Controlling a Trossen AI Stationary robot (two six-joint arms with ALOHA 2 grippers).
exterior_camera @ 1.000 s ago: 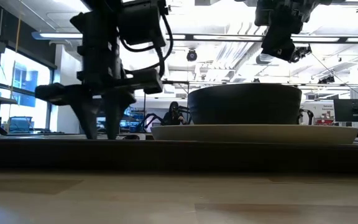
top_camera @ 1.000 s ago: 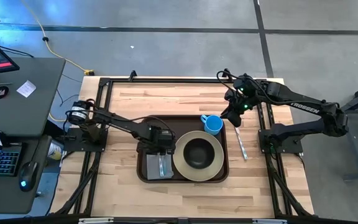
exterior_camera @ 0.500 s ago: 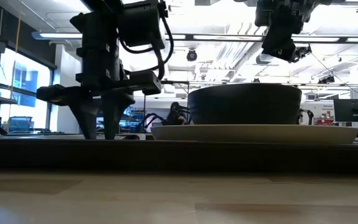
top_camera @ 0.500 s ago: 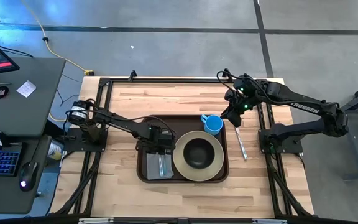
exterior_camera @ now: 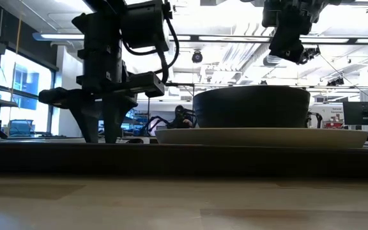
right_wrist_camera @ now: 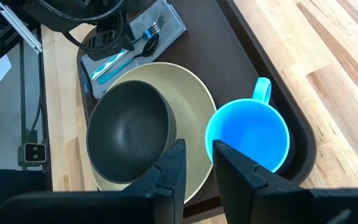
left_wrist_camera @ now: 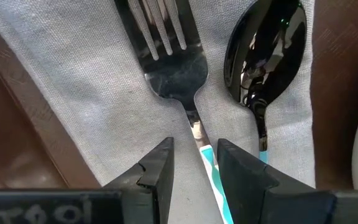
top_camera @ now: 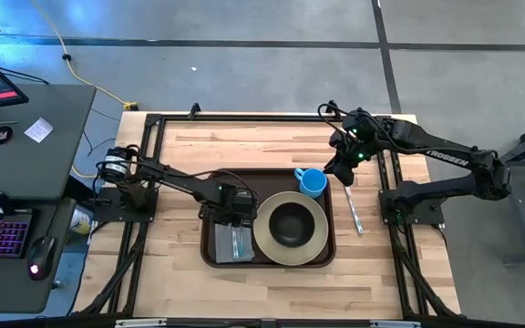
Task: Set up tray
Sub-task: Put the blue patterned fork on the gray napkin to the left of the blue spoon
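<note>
Low view, nearest first: table (exterior_camera: 184, 204) edge, then tray (exterior_camera: 184, 160) rim, plate (exterior_camera: 260, 136) w/ dark bowl (exterior_camera: 251, 107) on it.

Tray (top_camera: 322, 260) sits mid-table, holding napkin (top_camera: 219, 246), plate (top_camera: 290, 253), bowl (top_camera: 290, 224), blue cup (top_camera: 313, 182) at far right corner.

L gripper (top_camera: 236, 219) is down over napkin (left_wrist_camera: 73, 81); fingers (left_wrist_camera: 157, 171) slightly apart, straddling fork (left_wrist_camera: 169, 56) handle, not clamped on it as far as seen. Spoon (left_wrist_camera: 266, 56) lies just beside fork, teal handle.

R gripper (top_camera: 340, 169) is raised beside cup (right_wrist_camera: 247, 137), outside tray's far right corner; fingers (right_wrist_camera: 173, 165) a narrow gap apart, holding nothing.

Knife (top_camera: 354, 211) lies on table right of tray.

Writing: "ROSSEN" partly readable on R arm (top_camera: 445, 157); upside-down marks on L finger base, not legible.
</note>
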